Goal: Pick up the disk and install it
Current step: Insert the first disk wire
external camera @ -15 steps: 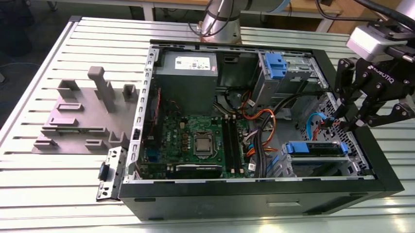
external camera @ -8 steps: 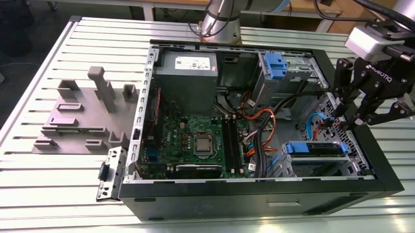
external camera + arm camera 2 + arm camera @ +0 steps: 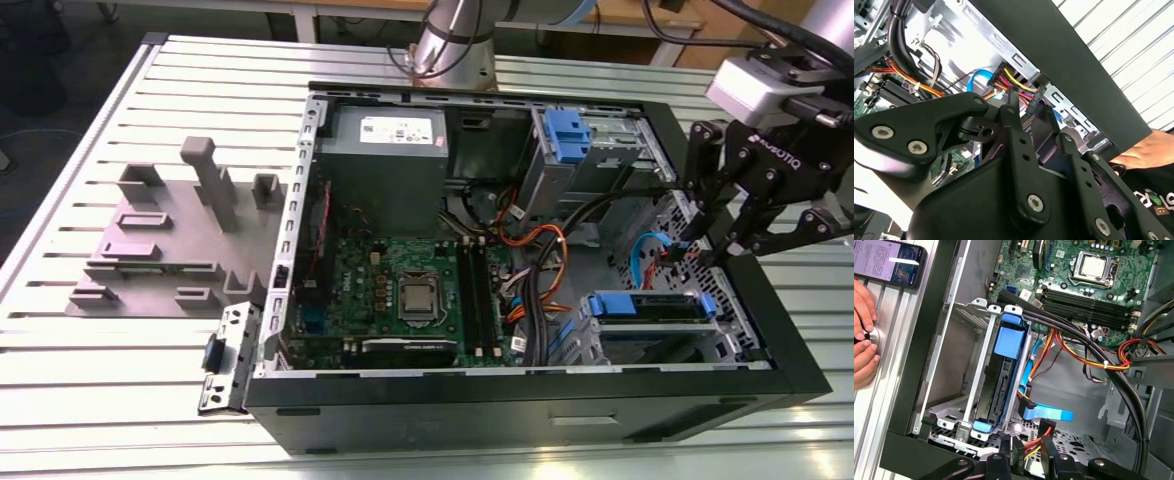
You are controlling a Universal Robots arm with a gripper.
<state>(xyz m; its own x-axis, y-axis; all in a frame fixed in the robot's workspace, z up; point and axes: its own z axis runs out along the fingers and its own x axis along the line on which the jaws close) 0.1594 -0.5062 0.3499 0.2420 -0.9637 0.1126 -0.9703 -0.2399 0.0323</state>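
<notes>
The desk [image 3: 80, 380] carries the open computer case [image 3: 534, 400]. The disk [image 3: 1004, 370] sits in its drive cage [image 3: 974, 390], at the case's four o'clock. The gripper [image 3: 761, 225] hovers at three o'clock, fingers [image 3: 814, 228] part open around a black power connector.

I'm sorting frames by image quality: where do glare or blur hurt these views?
In the exterior view, the ribbed metal table is washed out by bright light; in the second wrist view, the black claw linkage sits close and soft while the table slats outside the dark computer case blow out white; the first wrist view is evenly lit.
</notes>
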